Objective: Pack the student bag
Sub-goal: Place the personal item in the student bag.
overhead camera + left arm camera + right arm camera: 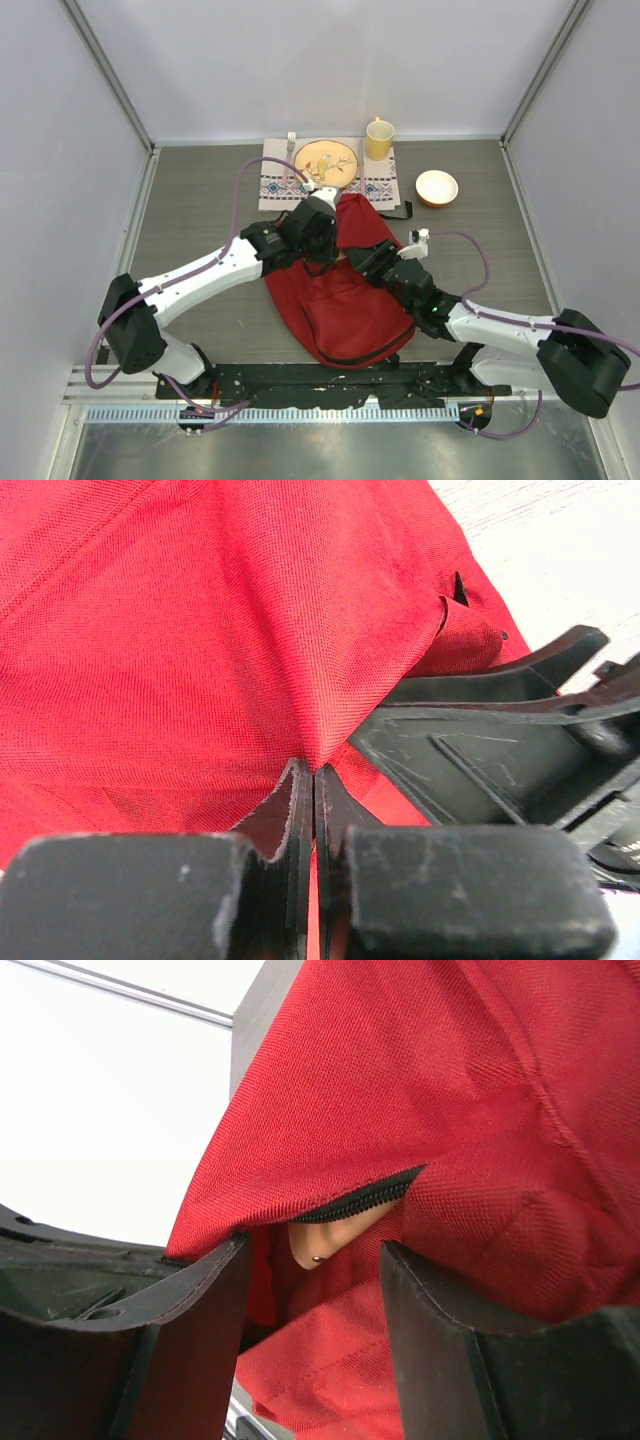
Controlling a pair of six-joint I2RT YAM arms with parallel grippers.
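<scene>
The student bag (350, 300), a large red fabric backpack, lies in the middle of the table. My left gripper (318, 238) is at its upper left part. In the left wrist view that gripper (314, 770) is shut on a pinched fold of the red bag (200, 630), which rises in a tent toward the jaws. My right gripper (366, 258) is at the bag's upper right. In the right wrist view it (315, 1244) stands open at the bag (420, 1090) mouth, under a black zipper (365, 1198). A small beige object (308, 1240) shows just inside the opening.
A patterned placemat (380, 188) at the back holds a wooden plate (326, 160) and a fork (290, 148). A yellow mug (379, 138) stands on its back right corner and an orange bowl (436, 187) to its right. A black strap (398, 212) trails from the bag.
</scene>
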